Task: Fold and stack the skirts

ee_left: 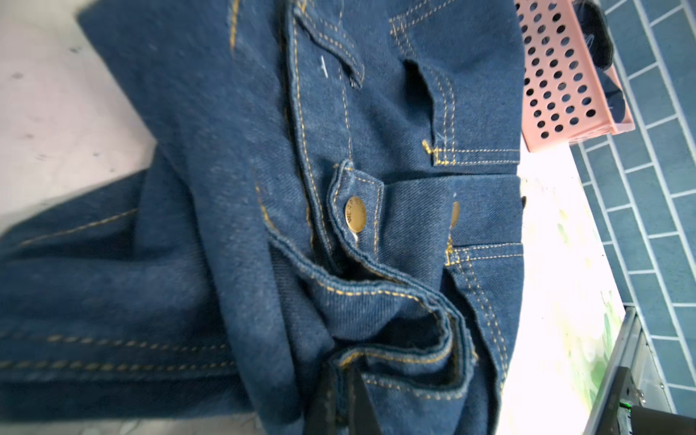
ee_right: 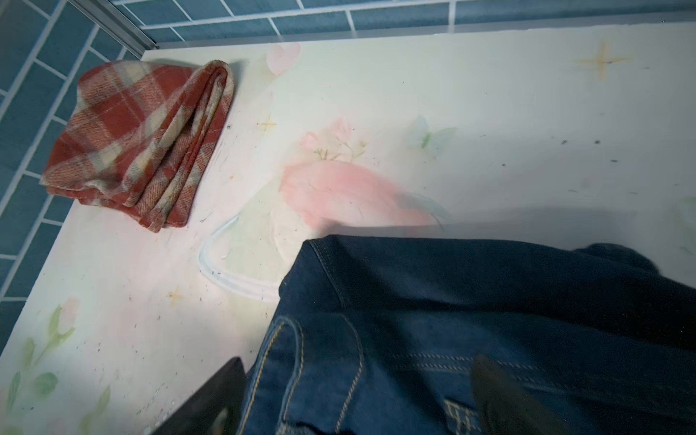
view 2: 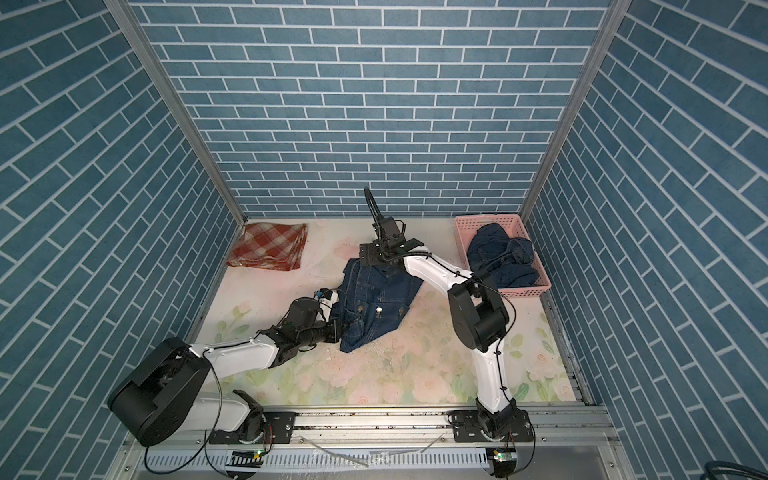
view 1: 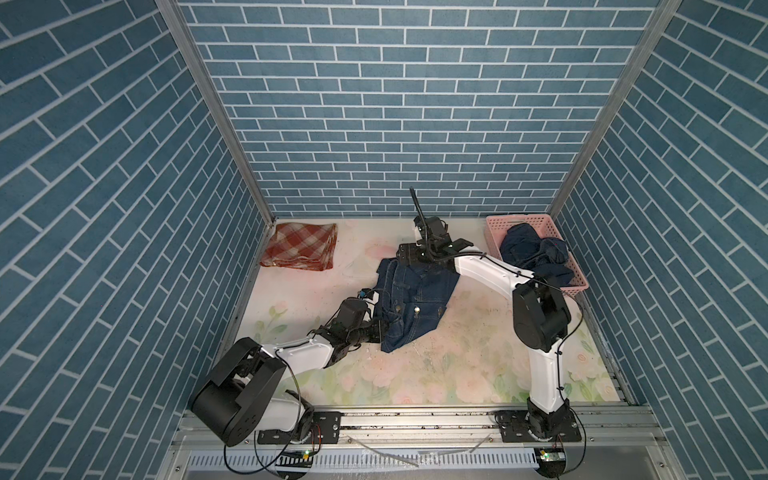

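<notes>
Denim skirt (ee_left: pixel 376 113) cropped (near folds blurred).

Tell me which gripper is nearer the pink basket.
Right. The right gripper hangs open over the far edge of the denim skirt on the table, a short gap from the pink basket. The left gripper, shut on that skirt's near-left edge, sits farther away.

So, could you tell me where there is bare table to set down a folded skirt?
Free: the front of the table, between denim skirt and arm bases; and the patch between plaid skirt and denim skirt. Crowded: centre, with left pincer and right pincer; back right, pink basket.
</notes>
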